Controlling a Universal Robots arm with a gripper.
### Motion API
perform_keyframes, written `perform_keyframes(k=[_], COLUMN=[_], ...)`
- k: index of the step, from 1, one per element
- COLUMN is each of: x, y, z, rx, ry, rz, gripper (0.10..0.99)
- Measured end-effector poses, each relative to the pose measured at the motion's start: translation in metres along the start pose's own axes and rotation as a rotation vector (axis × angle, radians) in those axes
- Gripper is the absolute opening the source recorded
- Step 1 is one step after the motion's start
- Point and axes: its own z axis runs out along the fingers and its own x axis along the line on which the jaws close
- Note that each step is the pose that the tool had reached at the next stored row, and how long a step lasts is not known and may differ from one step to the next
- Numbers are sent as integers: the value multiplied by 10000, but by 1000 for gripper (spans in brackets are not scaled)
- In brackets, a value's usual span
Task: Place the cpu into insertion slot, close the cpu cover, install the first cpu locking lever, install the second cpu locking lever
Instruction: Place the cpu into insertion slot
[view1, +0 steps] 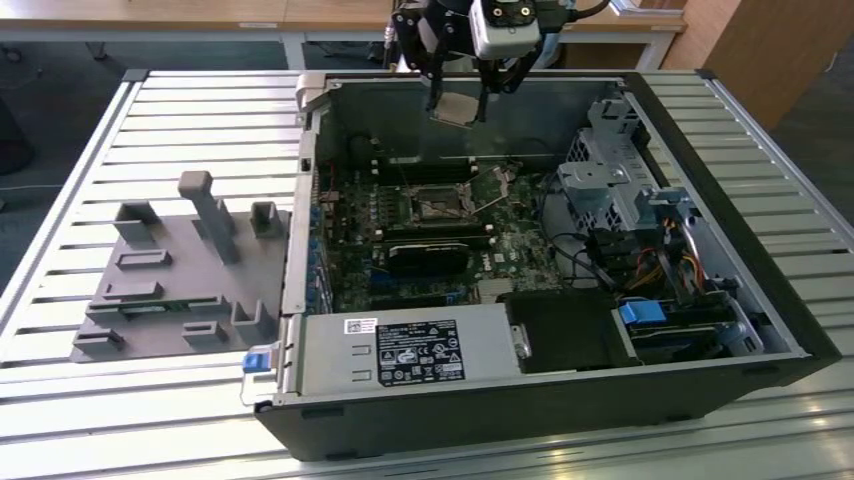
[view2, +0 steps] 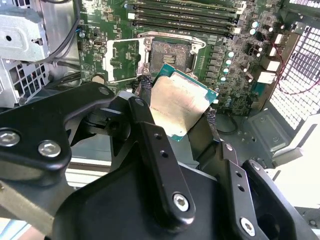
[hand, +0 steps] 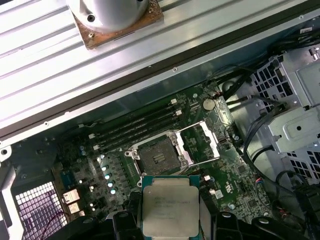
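Holding cpu (view1: 455, 109) tight, tool (view1: 461, 98) hung in air over open computer case (view1: 534, 410) on counter (view1: 80, 200). In exterior view, cpu was at 12 o'clock from insertion slot (view1: 438, 208), well apart, tilted. Slot was bare, dark middle showing. In both wrist views, cpu cover (view2: 122, 60) (hand: 202, 142) stood flipped open just beside slot. Grey holder block (view1: 174, 280) sat at 9 o'clock from case.

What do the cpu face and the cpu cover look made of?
cpu: metal lid by the look, dull silvery-brown, matte with a soft sheen, over a green board rim. cpu cover: thin sheet metal, probably steel, with silvery glints along its frame.
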Motion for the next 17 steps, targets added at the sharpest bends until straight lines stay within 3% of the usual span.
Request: perform_keyframes(k=[17], x=[0], y=[0], z=[3], rx=[-11], ry=[-57], rz=[638], gripper=[541])
